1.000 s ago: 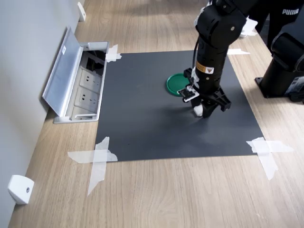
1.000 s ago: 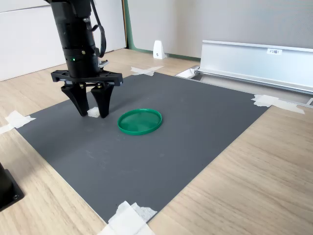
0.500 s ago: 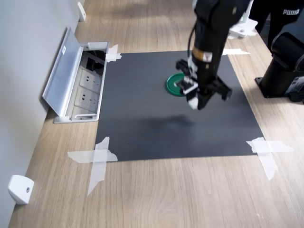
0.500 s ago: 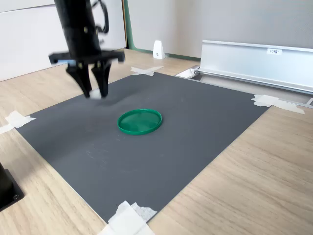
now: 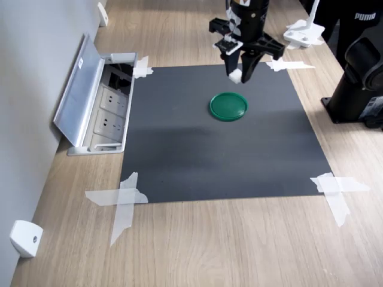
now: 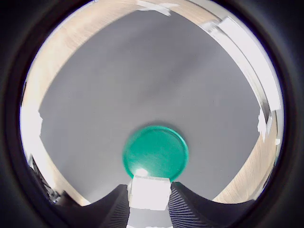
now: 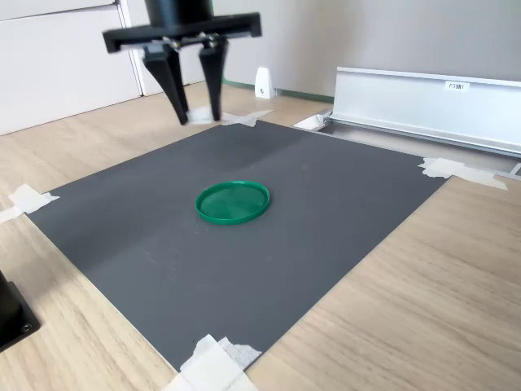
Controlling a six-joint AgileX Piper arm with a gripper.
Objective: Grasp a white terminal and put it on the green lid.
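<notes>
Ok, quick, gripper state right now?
Gripper: shut on the white terminal, raised in the air above the mat, not yet over the green lid.

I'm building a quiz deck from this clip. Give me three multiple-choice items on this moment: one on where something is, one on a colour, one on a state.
1. Where is the white terminal?
A. on the green lid
B. between the gripper's fingers
C. on the wooden floor

2. What colour is the mat under the green lid?
A. dark grey
B. red
C. yellow

3. What is the state of the gripper?
A. open and empty
B. shut on the white terminal, raised above the mat
C. resting on the lid

Key: 1 B, the wrist view shows it clamped between the fingers. 2 A, seen in both exterior views. 3 B, it hangs clear above the mat in both exterior views.
</notes>
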